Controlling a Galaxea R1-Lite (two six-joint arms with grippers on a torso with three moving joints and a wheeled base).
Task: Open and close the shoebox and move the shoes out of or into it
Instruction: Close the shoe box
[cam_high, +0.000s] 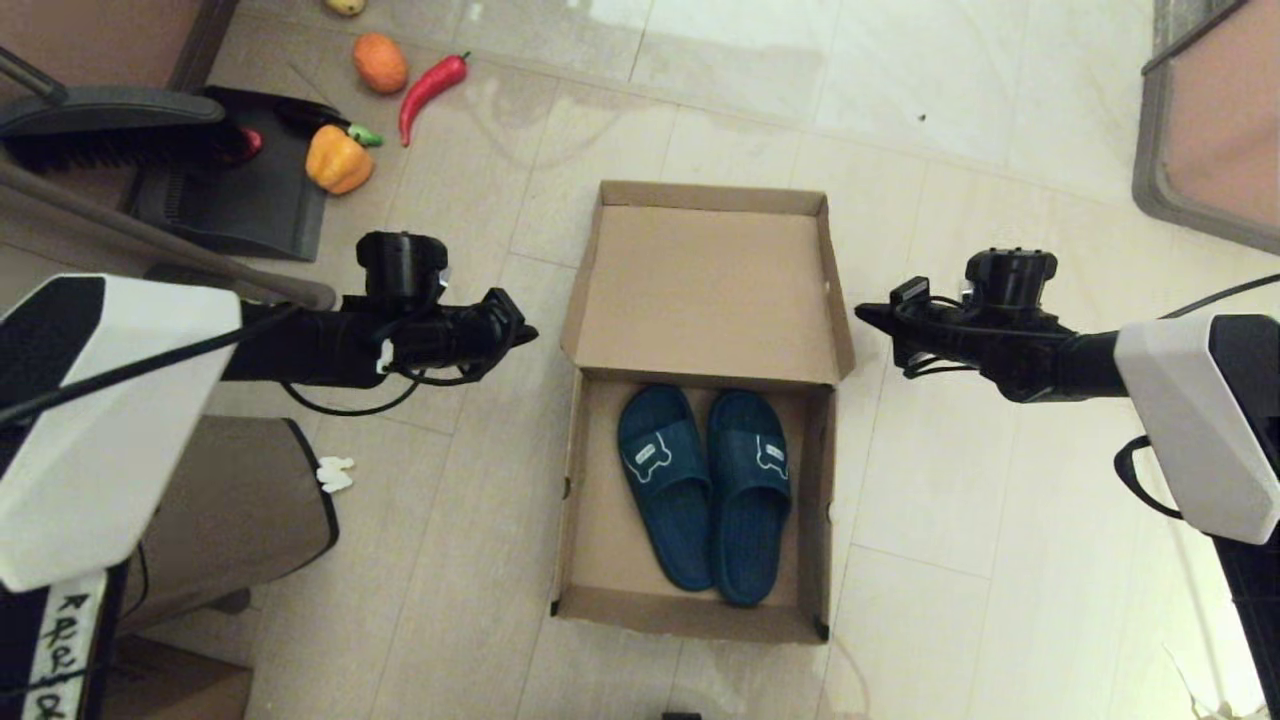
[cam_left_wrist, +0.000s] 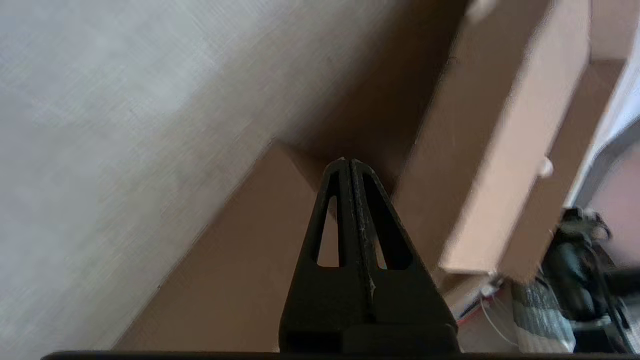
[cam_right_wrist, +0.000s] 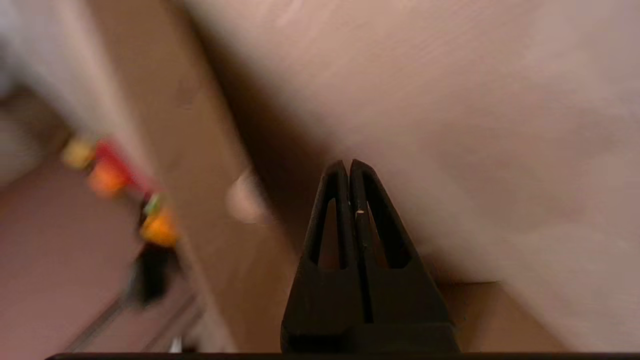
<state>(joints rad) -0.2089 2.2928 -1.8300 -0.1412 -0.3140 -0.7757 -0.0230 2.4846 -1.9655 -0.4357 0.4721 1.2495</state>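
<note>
The brown shoebox (cam_high: 600, 520) lies on the floor at the centre of the head view, its hinged lid (cam_high: 705, 290) standing open at the far side. Both navy slippers (cam_high: 705, 490) lie side by side inside it, each with a white bear outline on the strap. My left gripper (cam_high: 525, 332) hovers left of the lid, shut and holding nothing; its fingers (cam_left_wrist: 348, 167) point at the box's cardboard wall (cam_left_wrist: 240, 280). My right gripper (cam_high: 862, 314) hovers just right of the lid, also shut and empty, with its fingers (cam_right_wrist: 348, 167) near the cardboard (cam_right_wrist: 210, 165).
At the back left lie a red chilli (cam_high: 432, 88), an orange (cam_high: 380, 62) and a yellow pepper (cam_high: 339, 160) beside a black dustpan (cam_high: 235, 190) and brush. A brown bin (cam_high: 235, 510) stands at the near left. Furniture edges show at the far right (cam_high: 1210, 130).
</note>
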